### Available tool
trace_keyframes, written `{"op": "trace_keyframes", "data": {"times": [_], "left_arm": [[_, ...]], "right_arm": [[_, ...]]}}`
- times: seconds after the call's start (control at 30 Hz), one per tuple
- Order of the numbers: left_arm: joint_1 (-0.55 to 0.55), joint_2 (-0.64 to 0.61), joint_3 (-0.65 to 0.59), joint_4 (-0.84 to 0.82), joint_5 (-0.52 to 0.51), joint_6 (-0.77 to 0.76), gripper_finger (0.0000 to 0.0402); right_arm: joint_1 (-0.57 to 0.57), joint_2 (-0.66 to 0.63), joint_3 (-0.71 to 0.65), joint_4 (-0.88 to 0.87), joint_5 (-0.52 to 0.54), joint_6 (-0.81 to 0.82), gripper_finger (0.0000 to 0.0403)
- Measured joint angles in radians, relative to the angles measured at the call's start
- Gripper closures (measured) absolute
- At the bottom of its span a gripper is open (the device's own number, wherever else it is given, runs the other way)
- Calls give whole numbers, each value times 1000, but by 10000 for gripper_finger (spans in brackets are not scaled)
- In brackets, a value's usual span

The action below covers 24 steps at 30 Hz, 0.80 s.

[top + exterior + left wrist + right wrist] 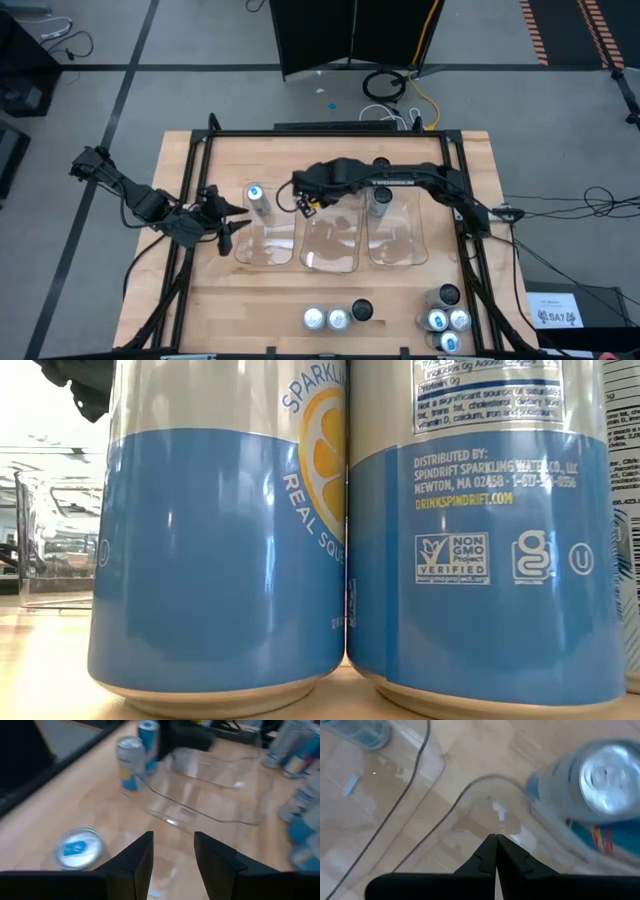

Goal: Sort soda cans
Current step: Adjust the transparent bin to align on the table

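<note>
Three clear trays (330,262) lie side by side at mid-table. A blue-marked can (255,195) stands at the far end of the left tray, and it also shows in the left wrist view (77,849). A silver-topped can (380,200) stands at the far end of the right tray. My left gripper (232,228) is open and empty beside the left tray (172,837). My right gripper (303,207) is shut and empty, reaching over the gap between the left and middle trays (495,836). A silver-topped blue can (600,780) stands close beside it.
A dark-topped can (381,163) stands beyond the trays. Three cans (337,318) stand at the near edge, and several more (447,320) at the near right corner. Two blue cans (220,560) fill the low view. A black frame (190,180) borders the table.
</note>
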Motion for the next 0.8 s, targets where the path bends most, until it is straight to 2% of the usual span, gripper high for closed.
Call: {"op": "trace_keyframes", "data": {"times": [0.1,0.4,0.8], "left_arm": [[0,0,0,15,46,1,250],[0,0,0,8,49,1,250],[0,0,0,8,49,1,250]], "right_arm": [[-23,22,0,28,-3,-41,403],[-58,50,0,143,-23,-131,403],[-59,50,0,155,-23,-121,403]]}}
